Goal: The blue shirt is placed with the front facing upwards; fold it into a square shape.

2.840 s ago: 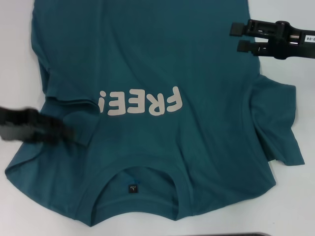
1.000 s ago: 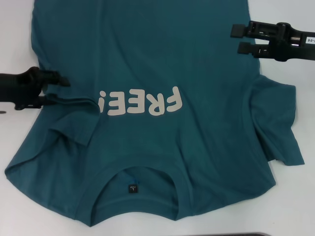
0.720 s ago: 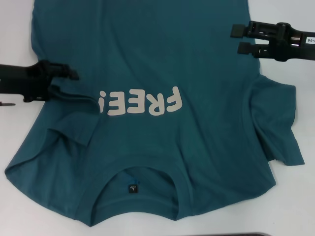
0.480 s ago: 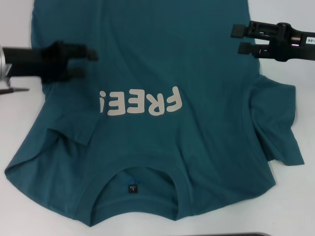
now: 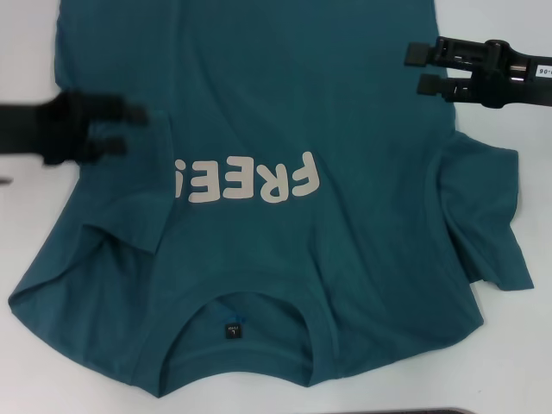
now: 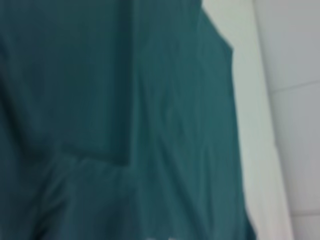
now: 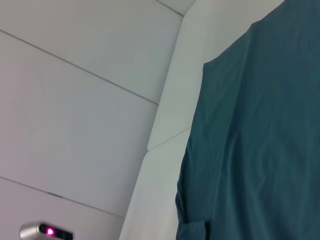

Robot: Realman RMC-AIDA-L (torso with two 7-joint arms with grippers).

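Observation:
The blue shirt (image 5: 285, 103) lies spread front up on the white table, its cream "FREE!" lettering (image 5: 246, 179) mid-chest and its ribbed collar (image 5: 246, 289) with a dark label (image 5: 231, 330) nearest me. The left sleeve (image 5: 129, 203) is folded inward over the body. The right sleeve (image 5: 487, 216) lies rumpled on the table. My left gripper (image 5: 121, 129) hovers blurred over the shirt's left edge, fingers apart with nothing visibly held. My right gripper (image 5: 420, 69) is open at the shirt's right side edge. Both wrist views show shirt cloth (image 6: 100, 100) (image 7: 260, 125) and table.
White table (image 5: 26, 52) shows on both sides of the shirt, and in the wrist views as table top (image 6: 270, 125) (image 7: 75, 100). A dark object's edge (image 5: 448, 410) lies at the near table edge. A small grey device with a pink light (image 7: 47, 231) sits by the table.
My left gripper moved from the left sleeve up and inward over the shirt, then back a little to the left. The sleeve fold now lies farther inward. The right arm has not moved.

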